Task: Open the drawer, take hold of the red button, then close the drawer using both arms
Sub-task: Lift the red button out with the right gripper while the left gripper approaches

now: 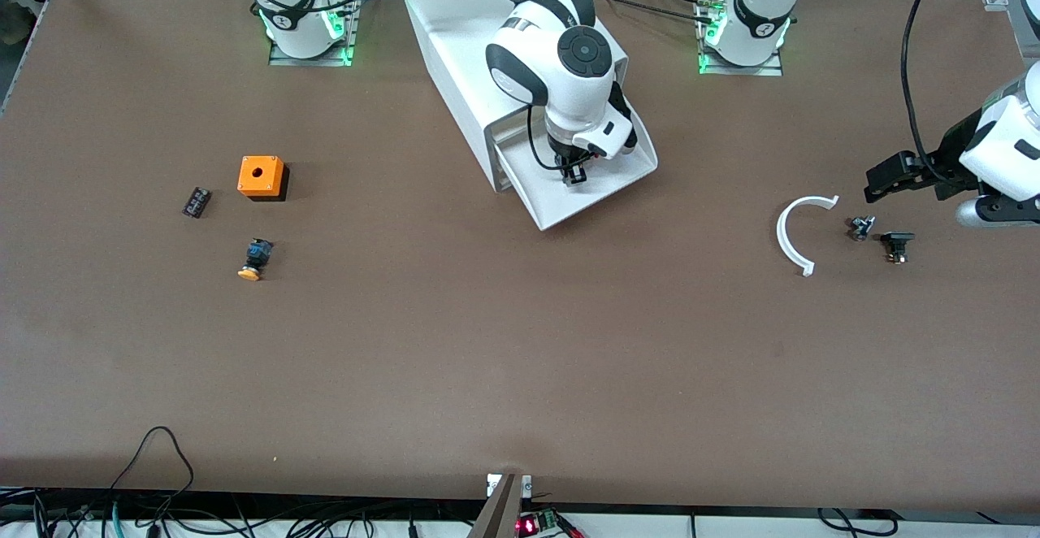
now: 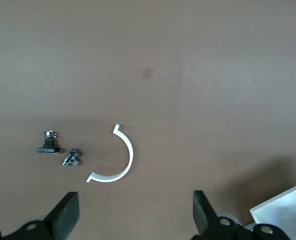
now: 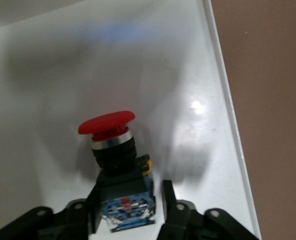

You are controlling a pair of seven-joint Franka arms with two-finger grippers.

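Right wrist view shows the button [image 3: 113,150], red cap on a black body, lying in the drawer [image 3: 187,75] with the right gripper [image 3: 130,205] closing on its lower body, one finger on each side. From the front camera, the drawer [image 1: 626,176] stands pulled out of the white cabinet [image 1: 455,58], and the right gripper [image 1: 574,172] is down inside it. Toward the left arm's end of the table, the left gripper [image 1: 894,179] hangs with jaws wide open and empty over a white curved strip [image 1: 792,237] and two small black parts [image 1: 881,233]. Toward the right arm's end lie an orange cube [image 1: 262,176], a yellow-capped button [image 1: 255,259] and a small black block [image 1: 196,201].
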